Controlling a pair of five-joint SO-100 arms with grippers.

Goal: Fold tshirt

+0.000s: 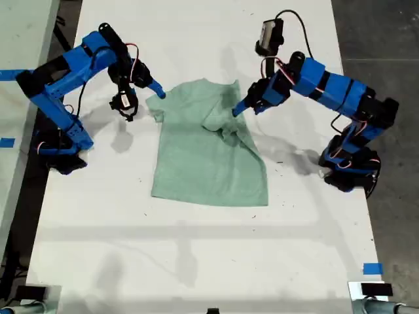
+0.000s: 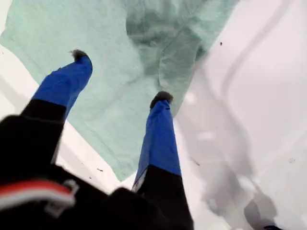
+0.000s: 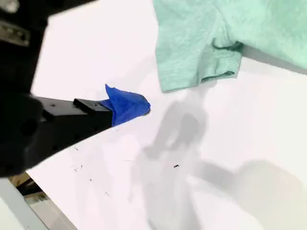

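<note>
- My first gripper (image 2: 120,79) hangs over the tshirt (image 1: 208,152) with its jaws spread wide and nothing between them; the first wrist view shows both blue fingers (image 2: 160,139) parted above the mint cloth, one dark tip near a rumpled fold, the other further onto the flat fabric.
- In the exterior view this gripper (image 1: 239,110) belongs to the arm at about 3 o'clock from the shirt, its tip at the bunched sleeve area at the shirt's 1 o'clock (whether the tip actually touches the cloth I cannot tell).
- My second gripper (image 1: 157,92) sits at the shirt's 10 o'clock in the exterior view, just off the sleeve edge there.
- The second wrist view shows only one blue fingertip (image 3: 127,105) over bare white table (image 3: 230,158), apart from the shirt's sleeve hem, so I cannot tell how far this gripper is parted; nothing is seen in it.
- The tshirt lies near the middle of the white table (image 1: 196,255), body mostly flat, with a crumpled ridge running from its collar area toward 4 o'clock.
- A strip of blue tape (image 1: 372,268) sits on the table at about 5 o'clock from the shirt, well apart from it.
- Small dark specks dot the table near the second gripper's shadow.
</note>
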